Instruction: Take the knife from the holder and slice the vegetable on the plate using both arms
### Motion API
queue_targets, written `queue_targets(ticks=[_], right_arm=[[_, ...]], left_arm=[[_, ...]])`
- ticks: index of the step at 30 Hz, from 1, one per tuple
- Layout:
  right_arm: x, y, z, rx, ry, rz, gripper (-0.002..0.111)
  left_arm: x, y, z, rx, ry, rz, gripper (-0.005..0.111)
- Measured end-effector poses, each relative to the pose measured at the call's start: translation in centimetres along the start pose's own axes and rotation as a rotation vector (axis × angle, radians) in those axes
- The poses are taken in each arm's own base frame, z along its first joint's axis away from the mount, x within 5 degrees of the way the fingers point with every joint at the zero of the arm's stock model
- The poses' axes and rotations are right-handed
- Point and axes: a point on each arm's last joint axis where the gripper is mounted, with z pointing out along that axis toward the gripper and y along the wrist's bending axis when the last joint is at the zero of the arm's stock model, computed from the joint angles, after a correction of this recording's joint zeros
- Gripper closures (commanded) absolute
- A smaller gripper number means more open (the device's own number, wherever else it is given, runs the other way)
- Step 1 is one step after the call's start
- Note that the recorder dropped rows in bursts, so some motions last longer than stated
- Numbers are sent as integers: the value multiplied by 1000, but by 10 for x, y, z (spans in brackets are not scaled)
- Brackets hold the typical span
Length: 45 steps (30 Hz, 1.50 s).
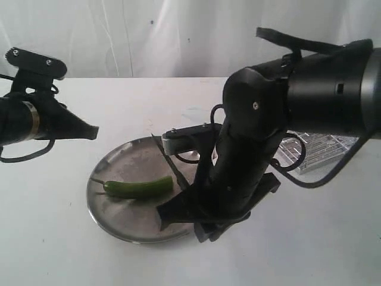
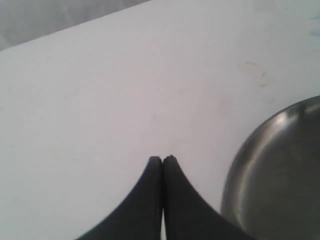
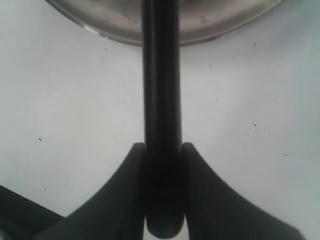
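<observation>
Right hand [image 3: 162, 147]: clenched on the black handle of the knife [image 3: 161, 100], one finger [image 3: 125, 190] on each side of it. In the exterior view the knife [image 1: 169, 161] stands tilted over the plate [image 1: 98, 208], tip up and pointing away from the arm, with the blade just beside the blunt end of the chilli [image 1: 140, 188]. Contact between blade and chilli: cannot tell.

Chilli lies on its side on the plate, stem toward the left rim.

Left hand [image 2: 162, 160]: closed with nothing in it, fingertips meeting, held above the bare tabletop [image 2: 100, 100] just left of the plate rim [image 2: 235, 170], apart from the chilli.

Holder [image 1: 321, 152]: on the tabletop behind the right arm, mostly hidden; only wire grid shows.
</observation>
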Motion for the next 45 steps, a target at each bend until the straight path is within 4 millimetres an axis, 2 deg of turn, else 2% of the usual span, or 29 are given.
queue_targets(ticks=[4,6,10,14,19,29,37,45], right_arm=[[2,3,1,24,-1,22,108],[3,4,3,24,13,32,108],[2,5,12,24,43,54,108],[0,8,24,-5,69,94,108],[-6,9,39,-26,62,128,108],[-9,8,48,-36,11,165,108],[-7,6,55,-27,29,177,108],[-4,6,59,-21,75,173,108]], left_arm=[[-24,-32,-13,213,-89,127,107],[-30,-47,-19,324,-124,219,107],[-26,-61,-18,441,-130,307,107],[-21,-68,-13,489,-115,315,107],[-15,-68,-2,500,-79,264,107],[-13,-50,10,461,-55,159,107],[3,-37,33,430,22,98,107],[10,-49,40,558,4,105,107]])
